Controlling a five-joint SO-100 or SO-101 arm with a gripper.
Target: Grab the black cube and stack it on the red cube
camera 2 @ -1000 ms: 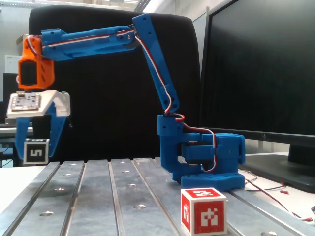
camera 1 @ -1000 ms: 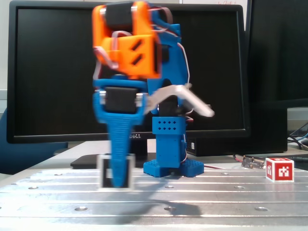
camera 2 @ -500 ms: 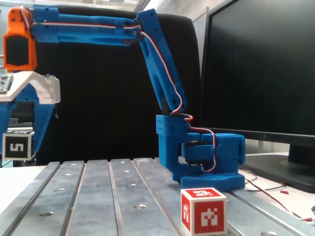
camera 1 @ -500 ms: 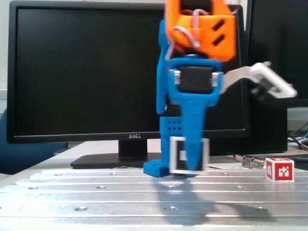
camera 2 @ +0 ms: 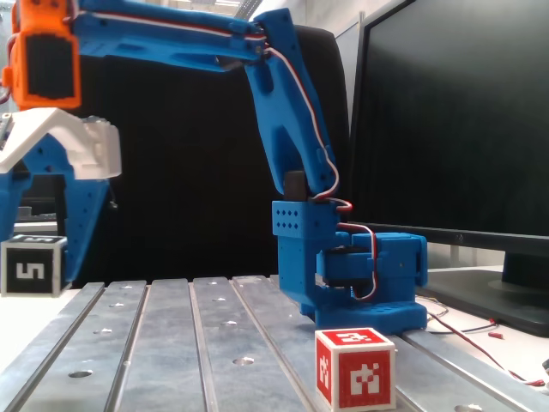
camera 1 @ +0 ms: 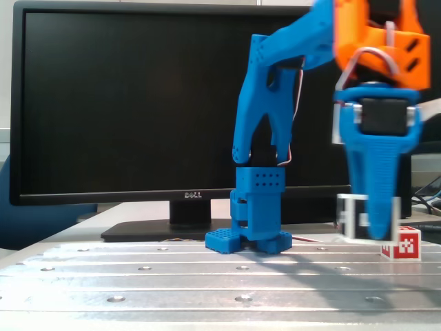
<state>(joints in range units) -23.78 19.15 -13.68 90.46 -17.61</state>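
Black cube (camera 2: 33, 267) sits clamped in your pincer (camera 1: 372, 224), lifted off the worktop (camera 2: 171, 343), just above and beside the red cube (camera 1: 402, 244) in a fixed view; red cube rests on the worktop.

2 low table-level views, perpendicular

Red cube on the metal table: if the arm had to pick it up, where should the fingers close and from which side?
Across two opposite upright faces, coming straight down from above. The red cube sits flat on the slotted table with open space around it and its top uncovered. The gripper already holds the black cube.
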